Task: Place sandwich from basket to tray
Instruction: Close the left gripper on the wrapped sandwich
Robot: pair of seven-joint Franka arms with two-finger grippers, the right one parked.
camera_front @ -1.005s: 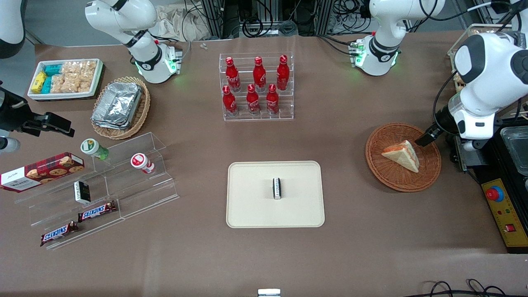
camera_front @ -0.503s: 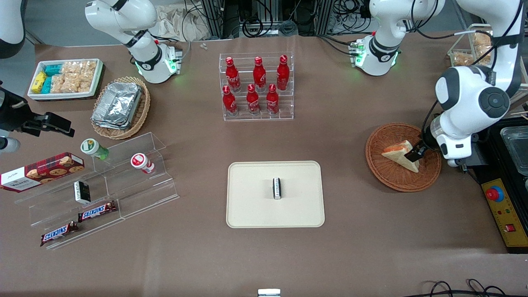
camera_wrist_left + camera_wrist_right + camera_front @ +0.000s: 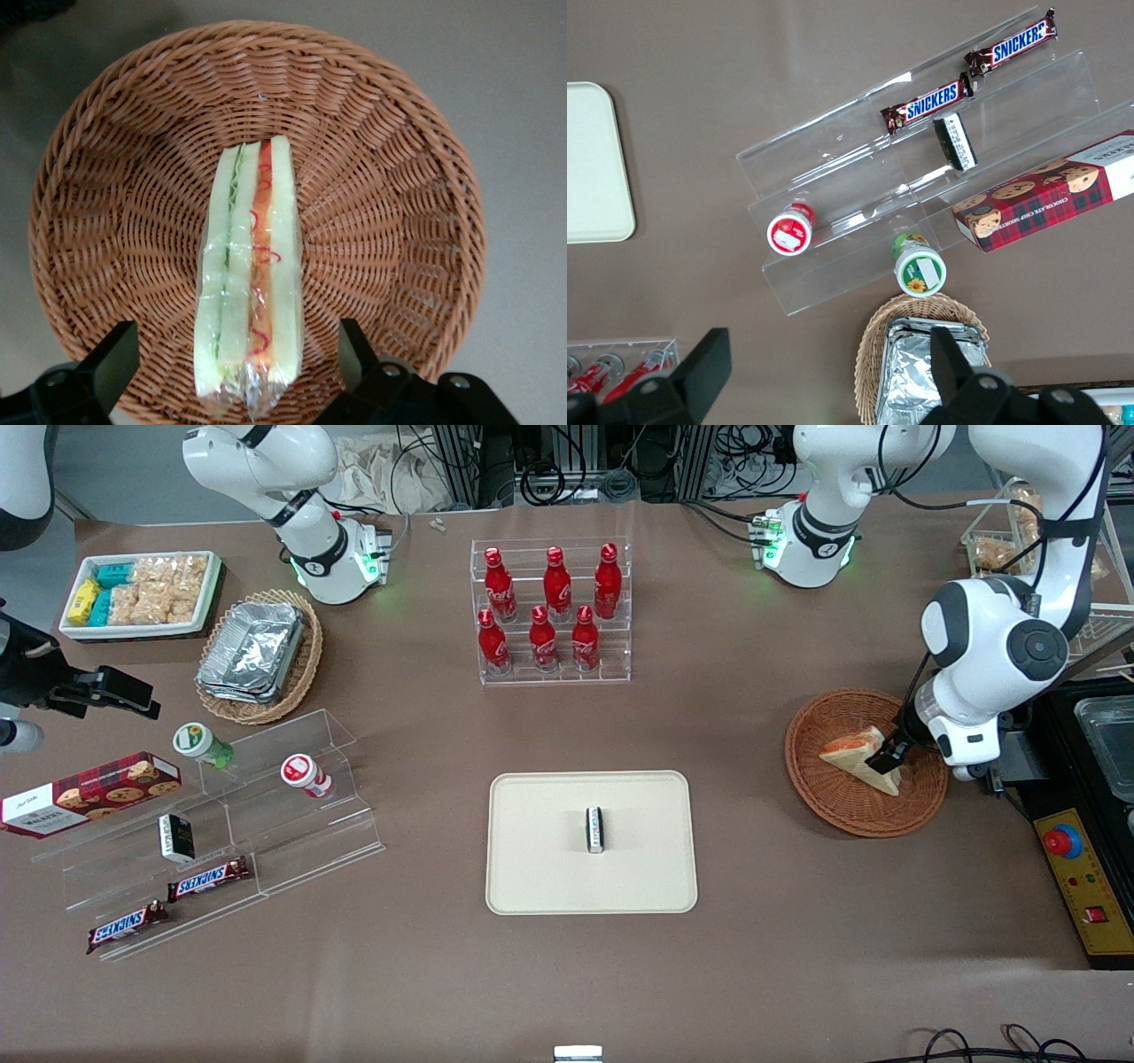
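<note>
The sandwich (image 3: 852, 755), a wrapped wedge of white bread with orange and green filling, lies in the reddish-brown wicker basket (image 3: 842, 808) toward the working arm's end of the table. My gripper (image 3: 886, 761) is low over the basket and open. In the wrist view the sandwich (image 3: 251, 266) stands on edge in the basket (image 3: 390, 221), and the gripper (image 3: 236, 329) has one black finger above each side of its wide end, neither touching the bread. The cream tray (image 3: 540, 872) lies mid-table, apart from the basket.
A small black-and-white packet (image 3: 595, 829) stands in the middle of the tray. A clear rack of red cola bottles (image 3: 551, 613) is farther from the front camera. A yellow control box with a red button (image 3: 1067, 841) sits beside the basket.
The working arm has swung in and down. Its gripper went from the basket's rim to above the sandwich. The sandwich has not moved.
</note>
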